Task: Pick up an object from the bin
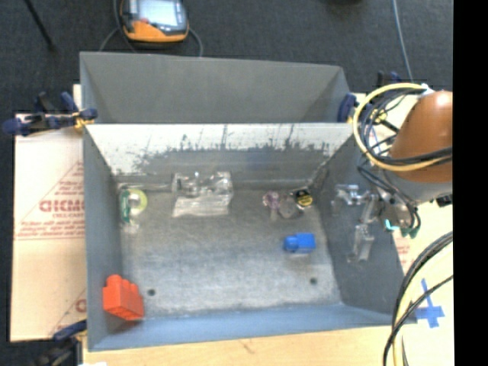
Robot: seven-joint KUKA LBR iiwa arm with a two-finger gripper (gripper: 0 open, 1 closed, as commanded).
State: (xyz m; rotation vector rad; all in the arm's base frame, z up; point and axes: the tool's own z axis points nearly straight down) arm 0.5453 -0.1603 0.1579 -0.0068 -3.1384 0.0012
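Six loose things in the grey metal bin, counted by kind:

- One orange plastic block, at eight o'clock.
- One small blue block, at three o'clock.
- One clear crumpled plastic package, at twelve o'clock.
- One yellow-green round thing, at ten o'clock.
- One small purplish thing, at one o'clock.
- One small black-and-yellow thing, at two o'clock.

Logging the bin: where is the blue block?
In the camera view, the blue block lies right of centre on the bin floor, below a purplish piece, left of the hand.
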